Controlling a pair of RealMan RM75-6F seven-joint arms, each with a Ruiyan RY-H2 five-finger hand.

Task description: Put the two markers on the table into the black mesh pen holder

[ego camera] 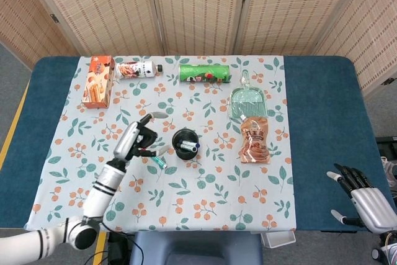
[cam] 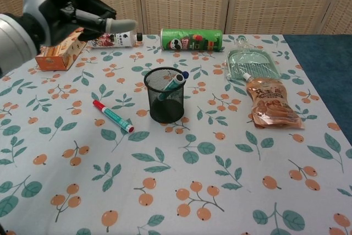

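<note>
Black mesh pen holder (cam: 166, 103) stands upright at centre of the floral tablecloth (cam: 231, 191), a blue-capped marker (cam: 175, 82) leaning inside it, tip end up toward the right rim. Second marker, red-capped with teal barrel (cam: 113, 115), lies flat on the cloth left of the holder, apart from it, angled from upper left to lower right. Left hand (cam: 71, 6) hovers in the upper left of the chest view, raised off the table, fingers spread and holding nothing; in the head view it sits left of the holder, above the red marker. Right hand (ego camera: 363, 193) rests at the lower right edge of the head view, off the cloth and above the blue table's right end, fingers apart, empty. Along the far edge: orange snack box (cam: 58, 48), a lying bottle (cam: 113, 39), green chip can (cam: 191, 39) on its side. Right of the holder, a green dustpan (cam: 247, 63) with an orange pouch (cam: 271, 104) below it.
</note>
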